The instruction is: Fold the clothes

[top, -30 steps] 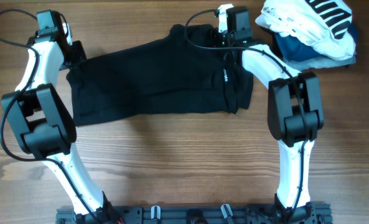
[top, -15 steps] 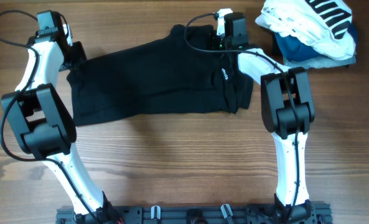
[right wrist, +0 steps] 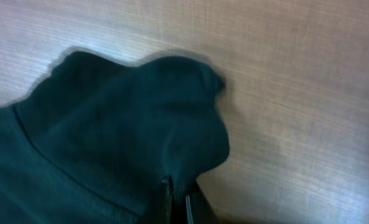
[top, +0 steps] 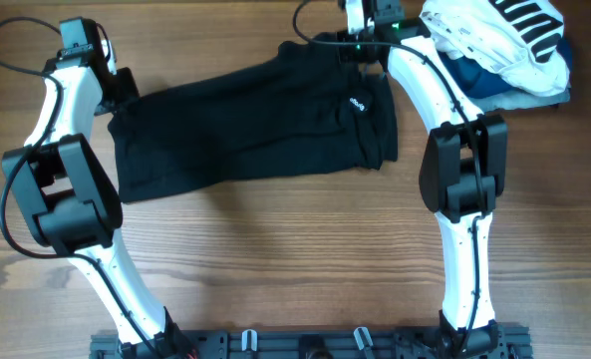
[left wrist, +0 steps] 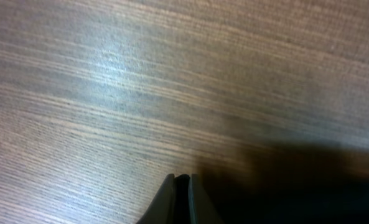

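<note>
Two sets of jaws, both clenched! The black clothes (top: 245, 125) lie spread on the surface (top: 275, 249), long axis running left to right, right end tilted slightly away. At the far-right corner the right jaws pinch fabric; at the far-left corner the left jaws sit shut, grip unclear.

- A large plain black soft fabric garment (top: 245, 120) lies spread out, slightly rumpled, on the far half of a wooden table (top: 275, 259), its long side running left to right.
- A small white label (top: 356, 103) shows near its bunched right end.
</note>
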Robot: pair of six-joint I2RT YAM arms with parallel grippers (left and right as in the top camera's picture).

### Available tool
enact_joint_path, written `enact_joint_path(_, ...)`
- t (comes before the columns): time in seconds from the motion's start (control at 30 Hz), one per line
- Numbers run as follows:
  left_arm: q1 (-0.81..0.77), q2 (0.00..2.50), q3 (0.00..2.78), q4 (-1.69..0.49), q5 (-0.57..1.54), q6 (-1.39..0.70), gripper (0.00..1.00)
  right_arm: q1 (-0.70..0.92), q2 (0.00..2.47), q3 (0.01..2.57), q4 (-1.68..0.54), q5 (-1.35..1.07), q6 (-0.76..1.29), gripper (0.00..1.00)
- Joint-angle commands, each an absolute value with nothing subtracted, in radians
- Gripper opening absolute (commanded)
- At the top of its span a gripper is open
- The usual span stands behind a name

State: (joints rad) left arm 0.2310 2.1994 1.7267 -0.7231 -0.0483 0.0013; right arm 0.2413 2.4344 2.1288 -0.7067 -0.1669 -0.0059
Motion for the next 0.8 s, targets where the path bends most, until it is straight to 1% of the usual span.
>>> enact_joint_path(0.0,0.231,2.161,1.724,-0.773,-0.062,-0.009,0.04,0.227,2.372,2.143,-0.817,-0.177,-0.038,0.04)
enact_joint_path(0.2,0.231,2.07,1.724,-0.935,-0.056,-0.067,0.04,0.213,2.268,2.143,-0.932,-0.176,-0.023,0.04)
enact_joint_path(0.37,0.231,2.027,1.724,-1.066,-0.027,-0.069,0.04,0.209,2.254,2.143,-0.972,-0.177,-0.023,0.05)
enact_joint_path(0.43,0.231,2.031,1.721,-1.073,-0.024,-0.069,0.04,0.209,2.254,2.141,-0.97,-0.177,-0.026,0.25)
enact_joint_path(0.5,0.231,2.037,1.721,-1.069,-0.01,-0.068,0.04,0.209,2.254,2.138,-0.973,-0.177,-0.031,0.35)
enact_joint_path(0.6,0.231,2.042,1.721,-1.067,-0.004,-0.068,0.04,0.21,2.254,2.133,-1.024,-0.177,-0.074,0.44)
enact_joint_path(0.63,0.231,2.042,1.721,-1.067,-0.004,-0.068,0.04,0.21,2.254,2.133,-1.031,-0.178,-0.078,0.49)
enact_joint_path(0.7,0.231,2.042,1.721,-1.067,-0.004,-0.068,0.04,0.21,2.253,2.138,-0.987,-0.184,-0.08,0.55)
enact_joint_path(0.77,0.231,2.042,1.721,-1.067,-0.004,-0.068,0.04,0.21,2.253,2.146,-0.908,-0.186,-0.078,0.58)
